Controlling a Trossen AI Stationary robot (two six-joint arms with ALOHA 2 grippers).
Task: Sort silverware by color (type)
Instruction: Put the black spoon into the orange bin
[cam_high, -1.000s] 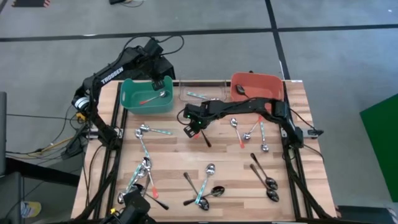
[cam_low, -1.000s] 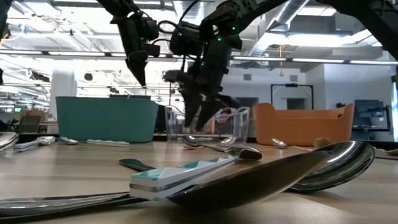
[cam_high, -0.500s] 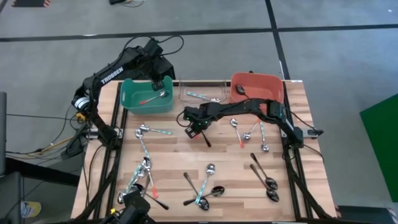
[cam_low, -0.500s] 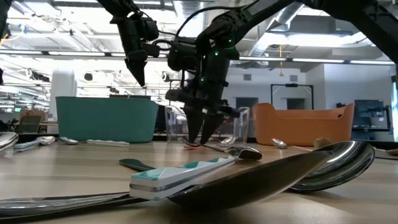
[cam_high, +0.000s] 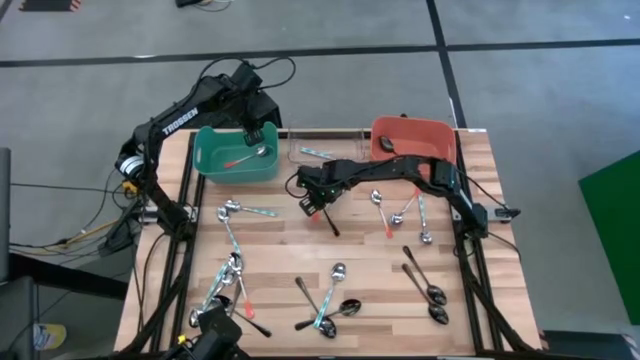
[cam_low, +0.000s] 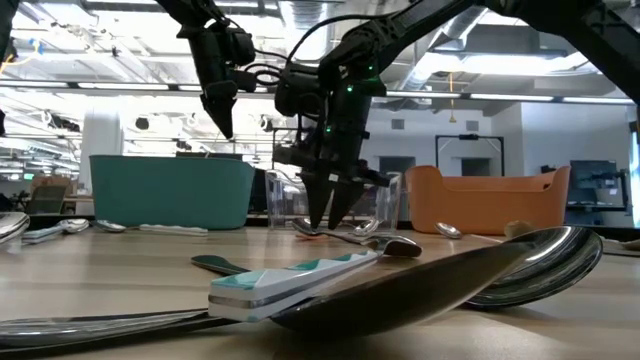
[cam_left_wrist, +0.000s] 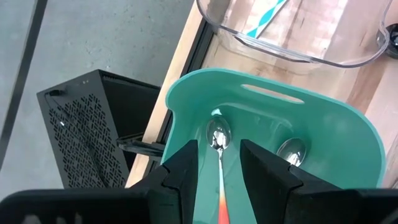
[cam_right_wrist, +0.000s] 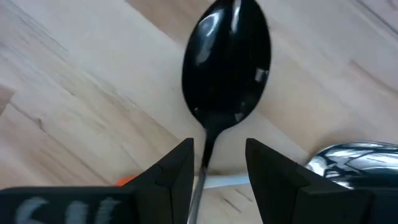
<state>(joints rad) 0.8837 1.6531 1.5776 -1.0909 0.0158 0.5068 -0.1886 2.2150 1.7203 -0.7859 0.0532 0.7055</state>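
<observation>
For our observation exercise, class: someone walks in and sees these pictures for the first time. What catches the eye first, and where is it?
The right pincer hangs low over the middle of the wooden table, open fingers astride a dark glossy spoon. Shiny metal spoons with coloured handles lie scattered across the front of the table. At the back stand a teal plastic bin, under the left pincer, a clear plastic bin and an orange plastic bin.

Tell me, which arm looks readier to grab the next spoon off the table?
The right one. Its tool is low over the table with open fingers straddling a dark spoon. The left tool hangs over the teal bin, away from the loose spoons.
</observation>
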